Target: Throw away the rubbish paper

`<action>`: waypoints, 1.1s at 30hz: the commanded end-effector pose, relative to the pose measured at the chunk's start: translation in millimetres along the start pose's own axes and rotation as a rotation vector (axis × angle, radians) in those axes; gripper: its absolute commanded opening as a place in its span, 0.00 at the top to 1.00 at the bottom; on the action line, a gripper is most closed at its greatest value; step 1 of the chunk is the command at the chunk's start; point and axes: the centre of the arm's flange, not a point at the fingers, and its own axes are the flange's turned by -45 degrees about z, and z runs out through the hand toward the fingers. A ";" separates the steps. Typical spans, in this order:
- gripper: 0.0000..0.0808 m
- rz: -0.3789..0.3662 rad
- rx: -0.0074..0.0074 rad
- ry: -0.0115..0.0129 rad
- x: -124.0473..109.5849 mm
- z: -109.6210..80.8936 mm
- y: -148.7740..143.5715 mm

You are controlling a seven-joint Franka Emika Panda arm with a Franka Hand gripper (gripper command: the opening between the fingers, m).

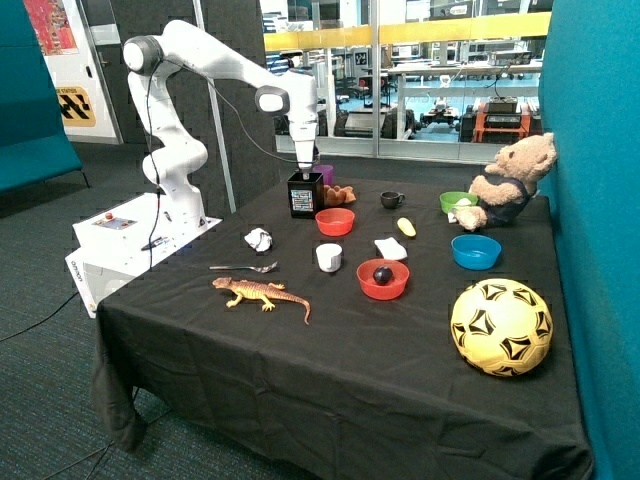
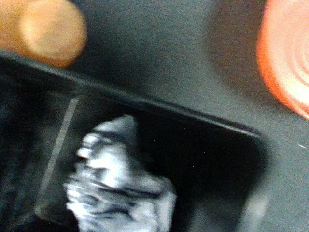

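One crumpled white paper ball [image 1: 258, 239] lies on the black tablecloth, between the robot's base and the white cup [image 1: 328, 257]. A second crumpled paper ball [image 2: 120, 188] shows in the wrist view, lying inside the black box-shaped bin [image 2: 212, 159]. In the outside view the bin [image 1: 305, 195] stands at the back of the table. My gripper [image 1: 304, 168] hangs straight down just above its open top. The outside view does not show the paper inside the bin.
A red bowl [image 1: 335, 221] and a brown toy [image 1: 340, 195] stand beside the bin. A fork [image 1: 245, 267], a toy lizard [image 1: 262, 294], a folded white cloth [image 1: 390, 248], a red bowl holding a dark ball [image 1: 383, 279], a blue bowl [image 1: 475, 251], a teddy bear [image 1: 505, 180] and a football [image 1: 501, 326] are spread over the table.
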 end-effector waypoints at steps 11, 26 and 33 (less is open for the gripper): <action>0.03 0.275 0.0026 -0.0034 -63.4 9.2 100.4; 0.02 0.414 0.0024 -0.0036 -110.1 28.9 157.6; 0.01 0.411 0.0024 -0.0036 -117.6 42.0 156.7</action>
